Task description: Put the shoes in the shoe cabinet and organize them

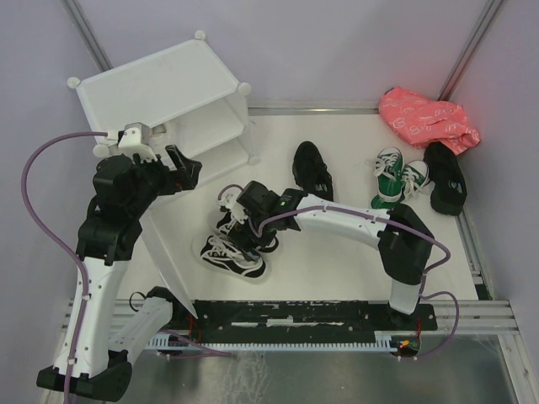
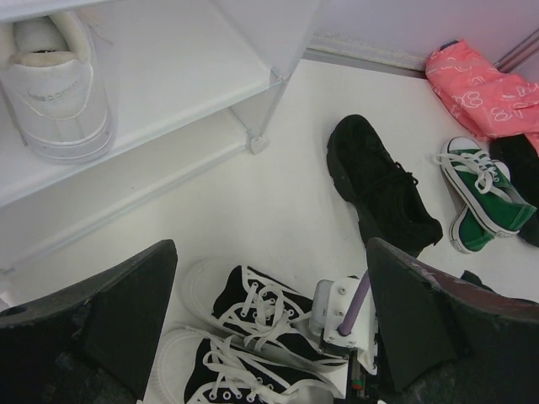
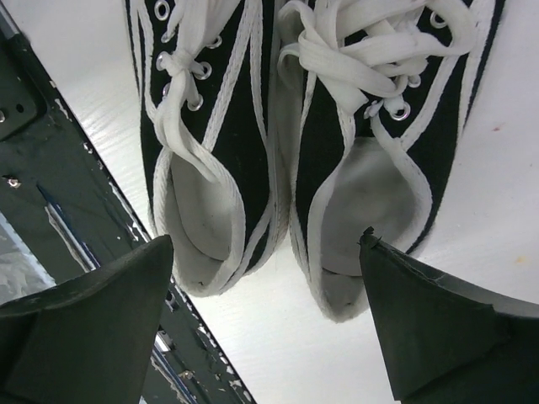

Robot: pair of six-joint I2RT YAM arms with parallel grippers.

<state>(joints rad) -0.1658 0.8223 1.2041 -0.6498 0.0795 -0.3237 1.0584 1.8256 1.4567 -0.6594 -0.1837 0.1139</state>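
Note:
The white shoe cabinet (image 1: 160,88) stands at the back left with its door panel (image 1: 164,261) swung open toward the front. A white sneaker (image 2: 55,93) sits on its inner shelf (image 2: 185,84). My left gripper (image 1: 184,172) is open and empty in front of the cabinet. A pair of black sneakers with white laces (image 1: 232,251) lies mid-table. My right gripper (image 1: 240,206) is open and hovers over their heels (image 3: 210,210), its right fingertip (image 3: 379,252) at one heel opening. A plain black shoe (image 1: 312,168), green sneakers (image 1: 400,177) and another black shoe (image 1: 446,178) lie to the right.
A pink patterned bag (image 1: 425,118) lies in the back right corner behind the green sneakers. The black rail (image 1: 295,316) with the arm bases runs along the near edge. Metal frame posts stand at the back corners.

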